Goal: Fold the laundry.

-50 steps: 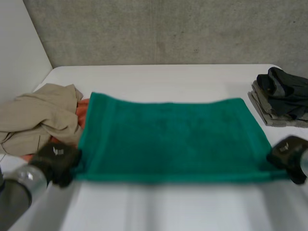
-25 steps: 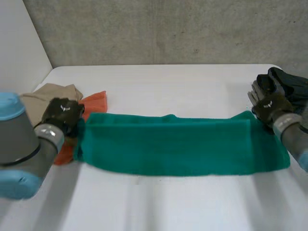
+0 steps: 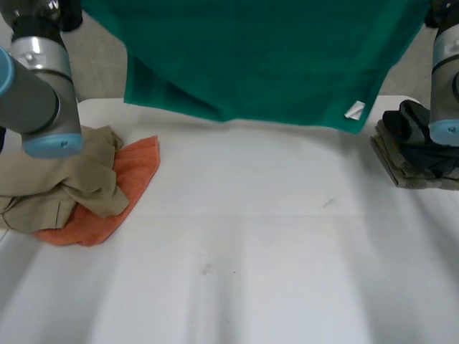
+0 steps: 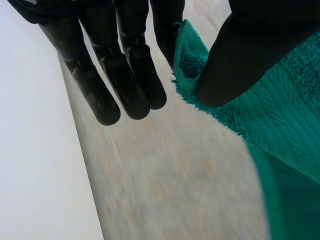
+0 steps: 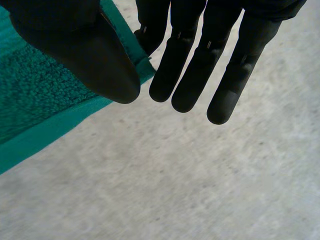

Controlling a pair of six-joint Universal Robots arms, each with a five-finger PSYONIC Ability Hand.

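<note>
Half a second ago the green towel (image 3: 251, 57) lay in a narrow band on the surface (image 3: 251, 251). Now it hangs clear of it at twelve o'clock, tag (image 3: 354, 110) dangling. My left hand (image 4: 125, 65) pinches one top corner between thumb and finger, and my right hand (image 5: 200, 50) pinches the other. I judge it needs laying down again before folding. Unfolded clothes (image 3: 64, 179) wait at nine o'clock, the folded stack (image 3: 419, 154) at three.

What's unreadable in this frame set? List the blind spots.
1. Head view: green towel, top edge and held corners cut off by the frame edge.
2. Head view: orange cloth, partly buried under the beige garment.
3. Head view: dark folded stack, cut by the frame edge; item count unclear.
4. Head view: white tag on the towel, too small to read.
</note>
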